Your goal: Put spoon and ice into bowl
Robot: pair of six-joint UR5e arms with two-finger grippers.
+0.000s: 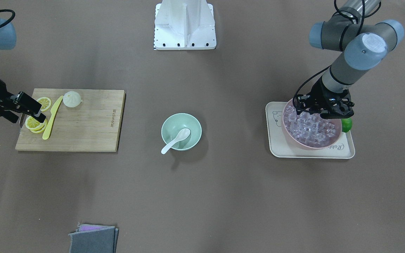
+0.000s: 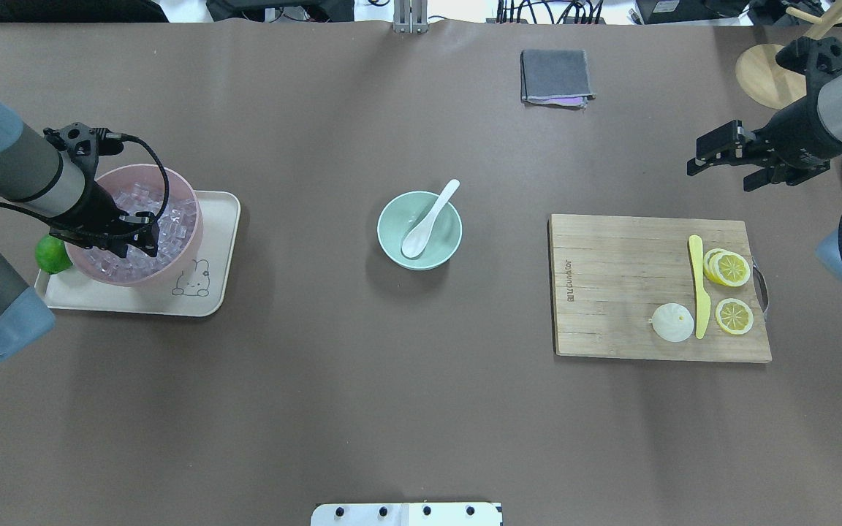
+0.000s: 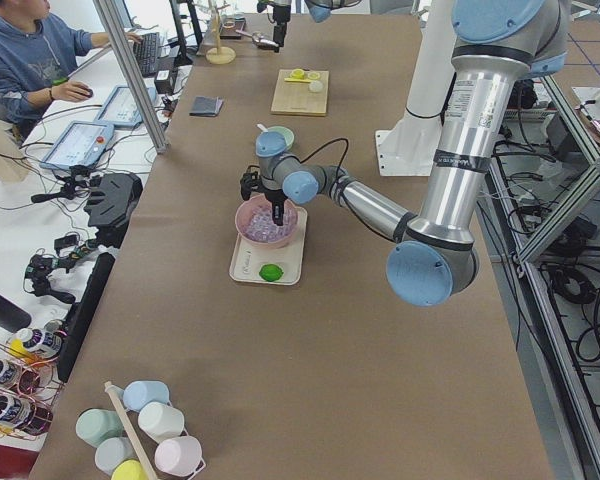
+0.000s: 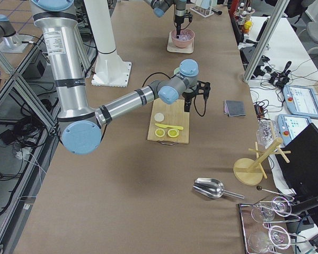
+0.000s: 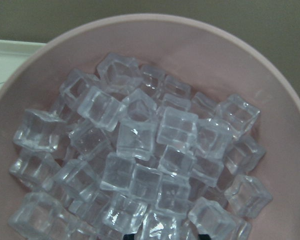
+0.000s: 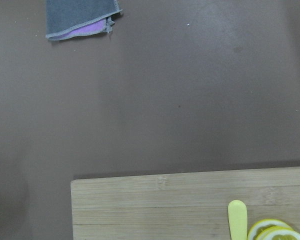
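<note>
My left gripper [image 2: 137,247] is down inside the pink bowl [image 5: 200,55], right on top of the ice [image 5: 140,140]. In the left wrist view I see only two dark finger ends at the bottom edge. They stand apart with cubes between them, so I read the gripper as spread. I cannot tell whether it presses on any cube. All the ice I can see lies heaped directly under and ahead of this gripper. The pink bowl sits on a cream tray [image 2: 209,292], and a lime [image 2: 52,253] lies on the tray just to the left of the gripper, against the bowl.

The mint-green bowl [image 2: 443,245] stands on the desk [image 2: 319,402] well off from the left gripper, roughly midway between my two grippers. The spoon [image 2: 425,223] lies in it. Its scoop is down on the inside and its handle leans over the rim, on the side away from the robot.

My right gripper [image 2: 695,161] hangs in the air with its fingers spread and nothing between them. The cutting board [image 2: 611,292] lies nearby, closer to the robot than this gripper. It carries a yellow knife [image 2: 699,292], lemon slices [image 2: 734,315] and a white bun-shaped piece [image 2: 673,321]. A folded grey cloth [image 2: 554,77] lies well apart from this gripper, toward the left arm's side.
</note>
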